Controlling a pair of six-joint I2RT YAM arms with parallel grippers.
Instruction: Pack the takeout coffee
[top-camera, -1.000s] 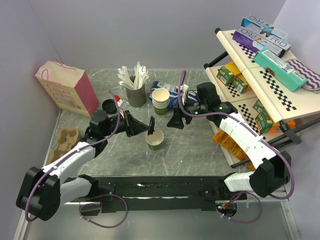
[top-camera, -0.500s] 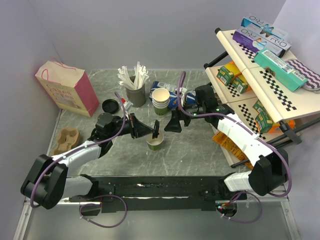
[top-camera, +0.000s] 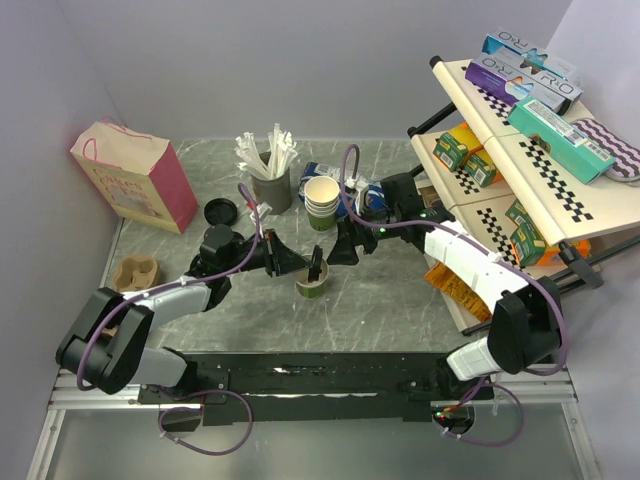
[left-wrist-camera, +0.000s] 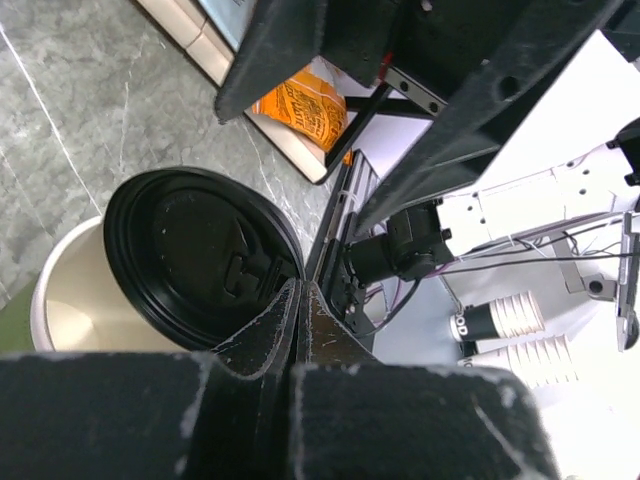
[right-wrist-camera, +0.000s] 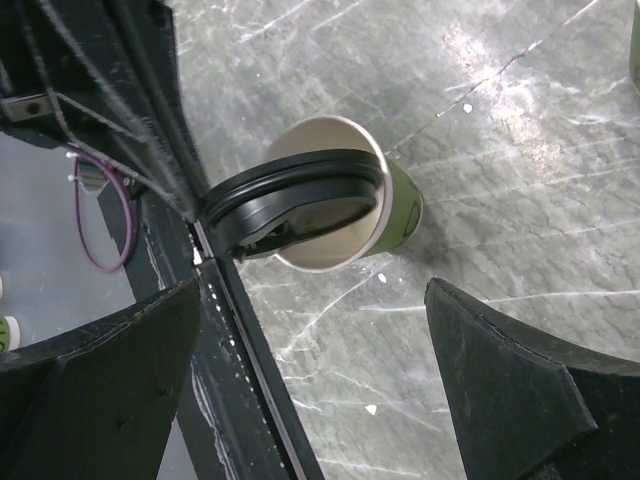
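My left end effector (left-wrist-camera: 300, 305) pinches the lid (left-wrist-camera: 200, 255) by its edge, tilted over the cup (right-wrist-camera: 402, 212) just below. My right end effector (top-camera: 343, 246) stands wide beside it. I should level the lid, centre it, then press evenly.

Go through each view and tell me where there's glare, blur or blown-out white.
Top external: even light, all sharp, faint sheen on the table. Left wrist: left gripper dark and blurred at the bottom, lid clear, right side blown out white. Right wrist: glare streaks on the marble upper right, cup sharp, right gripper dark and soft-edged.
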